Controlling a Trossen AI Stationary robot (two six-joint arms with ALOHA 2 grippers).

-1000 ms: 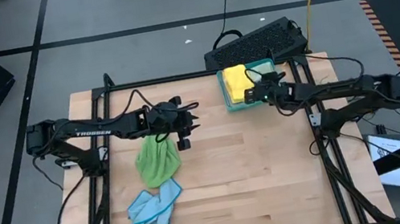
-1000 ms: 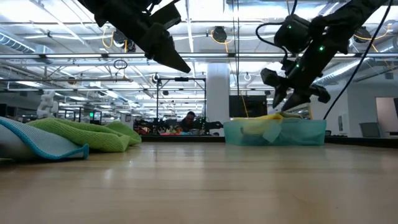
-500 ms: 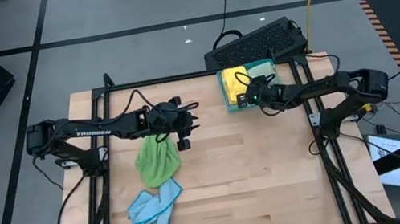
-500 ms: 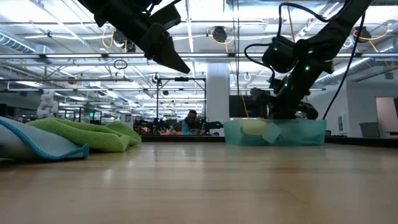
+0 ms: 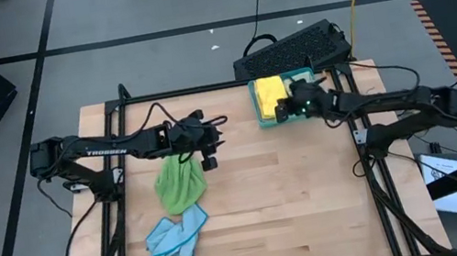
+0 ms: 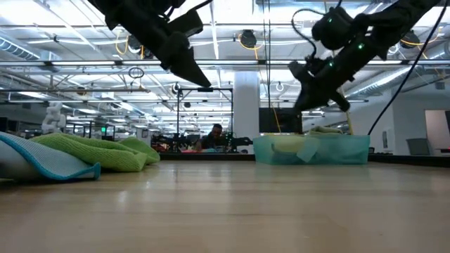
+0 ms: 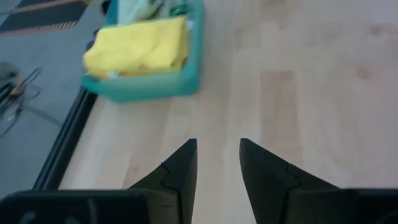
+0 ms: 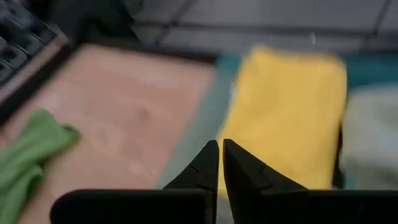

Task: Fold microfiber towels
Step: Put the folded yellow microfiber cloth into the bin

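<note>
Clenched on nothing, the right tool point(image 5: 285, 110) hangs over the rigid teal tray point(image 5: 260, 113) and its soft folded yellow towel point(image 5: 269, 93). Left tool point(image 5: 209, 140), fingers slightly parted and empty, hovers beside the crumpled bright green towel point(image 5: 179, 184); a light blue towel point(image 5: 174, 246) lies rumpled on the wooden table point(image 5: 296, 200).

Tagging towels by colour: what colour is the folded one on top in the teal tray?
Yellow. The folded towel shows best in the left wrist view.

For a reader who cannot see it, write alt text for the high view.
Seen from above, the right end effector, shut and empty, hangs over a teal tray holding a yellow towel. The left end effector hovers beside a crumpled green towel; a blue towel lies nearer the table's front edge.
</note>
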